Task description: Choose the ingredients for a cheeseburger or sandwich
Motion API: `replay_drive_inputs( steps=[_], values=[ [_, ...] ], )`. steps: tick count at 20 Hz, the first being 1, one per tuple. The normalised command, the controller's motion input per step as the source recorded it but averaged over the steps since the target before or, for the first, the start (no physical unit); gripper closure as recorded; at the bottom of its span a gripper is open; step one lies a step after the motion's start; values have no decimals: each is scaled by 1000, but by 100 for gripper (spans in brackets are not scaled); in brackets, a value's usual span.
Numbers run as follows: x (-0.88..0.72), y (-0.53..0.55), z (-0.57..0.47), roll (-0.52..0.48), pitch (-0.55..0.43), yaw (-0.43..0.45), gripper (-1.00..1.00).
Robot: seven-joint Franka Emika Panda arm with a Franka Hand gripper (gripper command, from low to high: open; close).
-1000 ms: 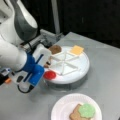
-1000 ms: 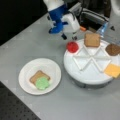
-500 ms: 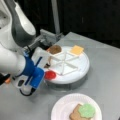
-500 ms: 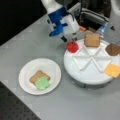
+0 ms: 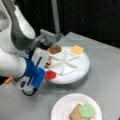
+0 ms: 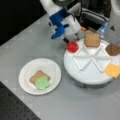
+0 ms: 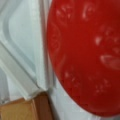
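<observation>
The jaws are hiding behind the gripper (image 6: 68, 40); whether they are gripping cannot be told. The round tomato disc (image 6: 72, 46), with no long axis, is lying at the divided tray's (image 6: 86, 75) rim. Bread (image 6: 37, 75) and lettuce (image 6: 42, 83) are sitting on the white plate (image 6: 51, 68), on a grey table (image 6: 30, 42).

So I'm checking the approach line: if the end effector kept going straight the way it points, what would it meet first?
Most likely the red tomato disc on the divided tray; it fills the wrist view, though depth is unclear.
</observation>
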Motion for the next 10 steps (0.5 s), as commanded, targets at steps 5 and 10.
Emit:
replay_drive_inputs(
  steps=[5, 10],
  values=[
    [263, -245, -41, 424, -19, 148, -100],
    [251, -264, -40, 381, -23, 146, -100]
  ],
)
